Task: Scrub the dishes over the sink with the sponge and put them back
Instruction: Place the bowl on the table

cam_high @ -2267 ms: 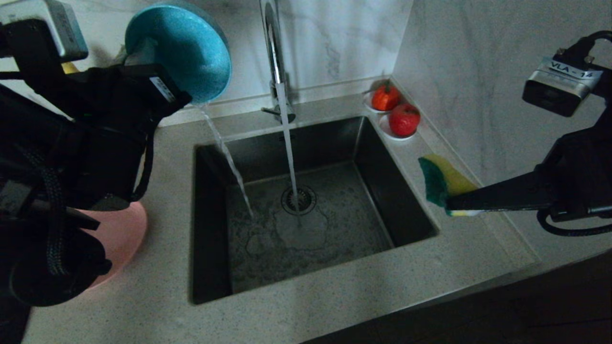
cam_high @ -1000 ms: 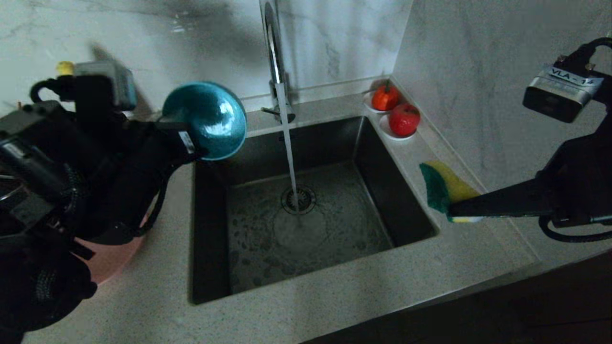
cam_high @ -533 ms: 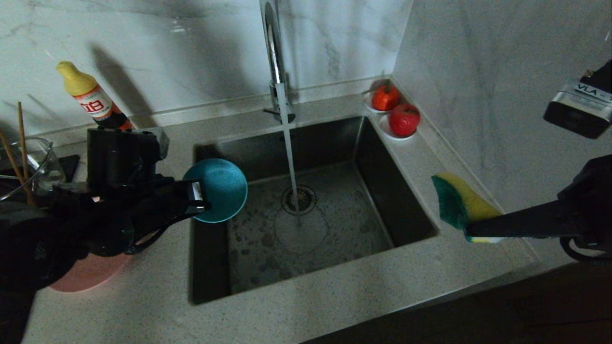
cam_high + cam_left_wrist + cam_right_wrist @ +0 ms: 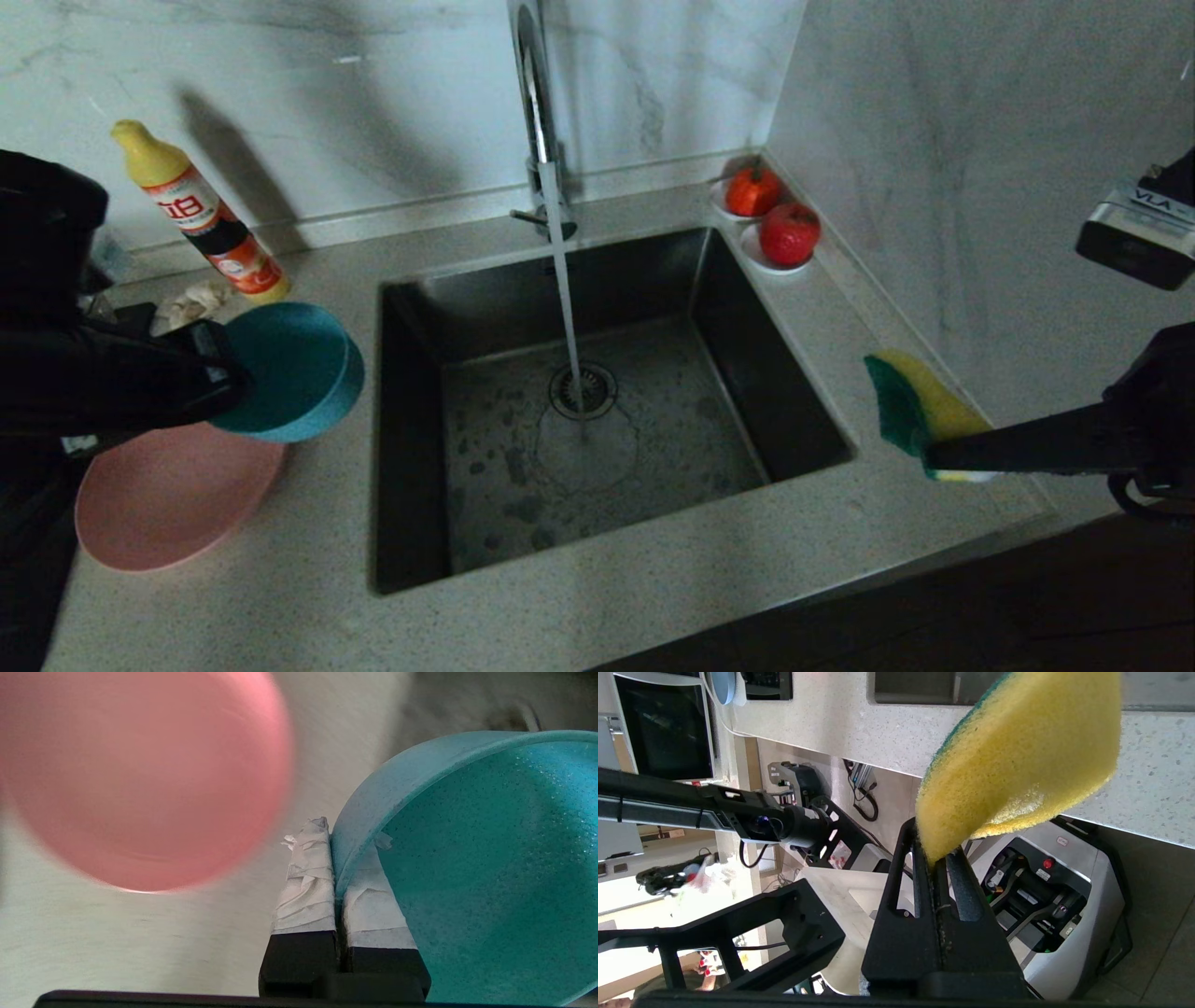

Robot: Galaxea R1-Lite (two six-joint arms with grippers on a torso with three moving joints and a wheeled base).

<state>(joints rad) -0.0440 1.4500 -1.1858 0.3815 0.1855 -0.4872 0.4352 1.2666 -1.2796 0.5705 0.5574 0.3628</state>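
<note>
So the big change: the left gripper (image 4: 219, 378) has swung the teal bowl (image 4: 289, 383) away from the sink (image 4: 597, 411). Half a second back the bowl hung over the basin's 9 o'clock edge; now it's out over the counter (image 4: 653, 597) at the sink's 9 o'clock, tilted, hanging just above the far edge of the pink plate (image 4: 173, 495). Whether bowl and plate actually touch, I can't tell. In the left wrist view the taped fingers (image 4: 308, 882) are pinched tight on the bowl's rim, one inside and one outside.

The right gripper (image 4: 934, 457) has drifted a little toward 4 o'clock and sits off the sink's 3 o'clock side, above the counter, clamped shut on one end of the sponge (image 4: 910, 401). The sponge sticks up out of the jaws, green scouring face toward the sink, yellow side toward the wall.

Other stuff: the tap (image 4: 537, 112) at 12 o'clock is on, with a stream of water (image 4: 565, 299) falling straight onto the drain (image 4: 583, 390). Two red fruits on little white saucers (image 4: 775, 219) sit at the sink's 1 o'clock corner. A detergent bottle (image 4: 201, 215) with a yellow cap leans at 10 o'clock, with a small crumpled cloth wad (image 4: 191, 303) beside it. The left arm's dark bulk covers whatever sits at the far 9 o'clock edge, and it hides part of the plate too.
</note>
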